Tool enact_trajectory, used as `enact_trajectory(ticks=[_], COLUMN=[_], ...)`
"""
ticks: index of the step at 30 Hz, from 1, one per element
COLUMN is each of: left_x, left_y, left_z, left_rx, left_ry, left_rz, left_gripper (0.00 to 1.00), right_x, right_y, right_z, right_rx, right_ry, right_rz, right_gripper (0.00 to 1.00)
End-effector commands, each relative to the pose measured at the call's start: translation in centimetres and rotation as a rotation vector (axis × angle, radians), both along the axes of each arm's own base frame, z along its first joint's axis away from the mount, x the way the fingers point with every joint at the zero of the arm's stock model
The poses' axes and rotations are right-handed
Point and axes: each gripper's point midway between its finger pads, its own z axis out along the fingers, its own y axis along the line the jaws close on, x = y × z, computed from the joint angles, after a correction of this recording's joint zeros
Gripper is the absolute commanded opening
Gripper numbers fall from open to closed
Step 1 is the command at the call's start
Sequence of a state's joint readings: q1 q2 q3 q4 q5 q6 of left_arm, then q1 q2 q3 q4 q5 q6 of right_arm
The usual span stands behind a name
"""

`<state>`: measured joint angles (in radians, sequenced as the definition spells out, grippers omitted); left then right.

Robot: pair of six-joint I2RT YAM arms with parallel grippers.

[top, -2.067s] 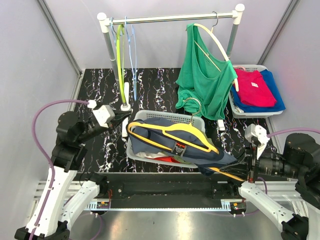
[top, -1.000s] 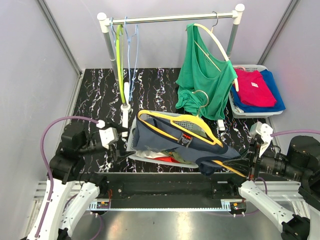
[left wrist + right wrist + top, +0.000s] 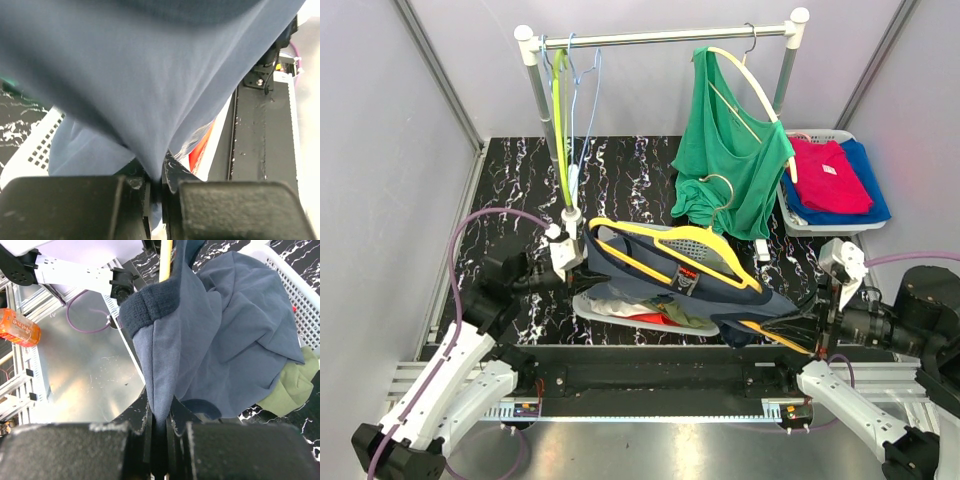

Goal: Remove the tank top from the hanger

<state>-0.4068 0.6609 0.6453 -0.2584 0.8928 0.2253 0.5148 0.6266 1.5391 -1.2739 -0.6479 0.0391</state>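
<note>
A navy tank top (image 3: 665, 268) on a yellow hanger (image 3: 655, 236) is stretched above the white basket (image 3: 582, 303) in the top view. The hanger's metal hook (image 3: 718, 189) points up towards the rack. My left gripper (image 3: 582, 278) is shut on the top's left edge; in the left wrist view navy fabric (image 3: 150, 75) is pinched between the fingers of the left gripper (image 3: 161, 179). My right gripper (image 3: 810, 325) is shut on the top's lower right corner; the right gripper (image 3: 161, 412) pinches a navy fold (image 3: 165, 355) beside the yellow hanger bar (image 3: 165, 260).
A green tank top (image 3: 732, 150) hangs on a pale hanger from the rack (image 3: 660, 38). Several empty hangers (image 3: 572, 100) hang at the rack's left. The white basket holds red and olive clothes (image 3: 655, 318). A second basket (image 3: 840, 180) at back right holds red and blue clothes.
My left arm has swung right to the basket and shut on the navy top's left edge. The top and hanger are now stretched between both grippers. The right gripper has barely moved.
</note>
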Motion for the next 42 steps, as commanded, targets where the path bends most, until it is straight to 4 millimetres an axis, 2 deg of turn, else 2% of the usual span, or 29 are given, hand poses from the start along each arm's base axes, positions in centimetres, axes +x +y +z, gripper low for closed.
enact_trajectory(ticks=[1,5,9,13,16,17,19,20,22,23,24,25,26,28,29,33,35,38,40,42], left_x=[0.8,0.0,0.2,0.7,-0.4,-0.8,-1.4,-1.4,-1.0,-1.0,-1.1,-1.1,-1.8,-2.5,-3.4,-6.0,-7.2,-8.4,-8.3,-7.4], left_y=[0.2,0.1,0.2,0.6,0.3,0.2,0.0,0.0,0.1,0.2,0.3,0.4,0.7,1.0,1.3,2.0,2.4,2.8,2.9,2.7], left_z=[-1.3,-2.3,-2.0,-1.1,-1.4,-1.5,-1.3,-1.1,0.8,1.5,3.6,4.6,6.5,8.2,9.8,13.1,14.7,16.9,18.4,19.2], left_rx=[0.011,0.013,0.014,0.017,0.010,0.005,-0.004,-0.007,-0.019,-0.016,-0.029,-0.022,-0.019,-0.010,-0.011,-0.028,-0.041,-0.064,-0.062,-0.052], left_ry=[-0.011,0.008,0.008,-0.025,-0.005,0.005,0.002,-0.007,-0.054,-0.067,-0.115,-0.154,-0.178,-0.214,-0.225,-0.248,-0.268,-0.345,-0.432,-0.486], left_rz=[0.046,0.014,0.033,0.065,0.011,-0.006,-0.038,-0.040,-0.024,-0.018,-0.021,-0.030,-0.035,-0.055,-0.062,-0.100,-0.104,-0.117,-0.121,-0.111], left_gripper=[0.06,0.04,0.02,0.01,0.05,0.13,0.95,0.99,0.99,0.99,0.99,0.99,0.99,0.99,0.99,0.99,0.99,0.99,0.99,0.99], right_x=[-1.2,-0.9,-1.3,-2.5,-1.4,-0.4,0.4,1.2,2.2,2.8,3.2,3.3,3.7,4.4,4.6,5.6,5.8,4.8,4.2,3.9], right_y=[-0.8,-1.7,-1.6,-0.7,-1.3,-1.5,-2.0,-1.8,-1.8,-1.4,-1.1,-0.7,-0.4,0.2,0.4,1.0,1.1,1.8,2.2,2.5], right_z=[4.0,5.5,5.5,4.6,5.3,5.2,6.3,5.8,6.1,5.3,5.0,5.0,4.4,3.4,3.1,1.6,1.3,1.8,2.3,2.6], right_rx=[0.083,0.125,0.146,0.129,0.144,0.148,0.197,0.191,0.214,0.201,0.196,0.197,0.184,0.142,0.127,0.043,0.013,0.027,0.045,0.048], right_ry=[-0.177,-0.259,-0.279,-0.204,-0.243,-0.252,-0.304,-0.295,-0.311,-0.295,-0.287,-0.286,-0.270,-0.243,-0.233,-0.198,-0.196,-0.202,-0.219,-0.238], right_rz=[0.006,-0.068,-0.052,0.046,-0.036,-0.087,-0.150,-0.166,-0.206,-0.206,-0.200,-0.182,-0.176,-0.154,-0.147,-0.108,-0.095,-0.013,0.031,0.068], right_gripper=[0.00,0.00,0.00,0.00,0.00,0.00,0.00,0.00,0.00,0.00,0.00,0.00,0.00,0.00,0.00,0.00,0.00,0.00,0.00,0.00])
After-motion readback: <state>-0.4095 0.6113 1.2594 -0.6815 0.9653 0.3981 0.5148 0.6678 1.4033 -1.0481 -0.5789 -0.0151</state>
